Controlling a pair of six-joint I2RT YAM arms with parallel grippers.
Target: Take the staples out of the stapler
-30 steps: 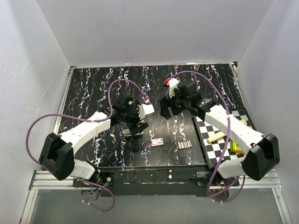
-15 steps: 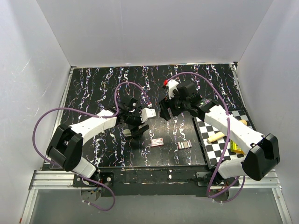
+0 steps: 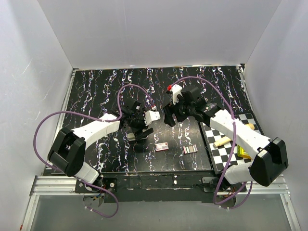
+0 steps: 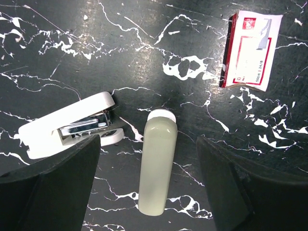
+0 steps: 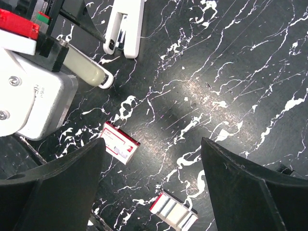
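Left wrist view shows my left gripper [image 4: 147, 150] spread wide and empty, right gripper [image 5: 150, 149] likewise. The stapler [image 4: 65, 122] looks light, rigid, slippery; I'd pinch its long sides.

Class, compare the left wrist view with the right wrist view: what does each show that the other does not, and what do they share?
Only the left wrist: the full length of the pale rounded bar, between the fingers of the open left gripper.
Only the right wrist: the silver staple strip, the left arm's white wrist housing covering part of that bar, and the open right gripper.
Both: the stapler, the red-and-white box and the marbled table.
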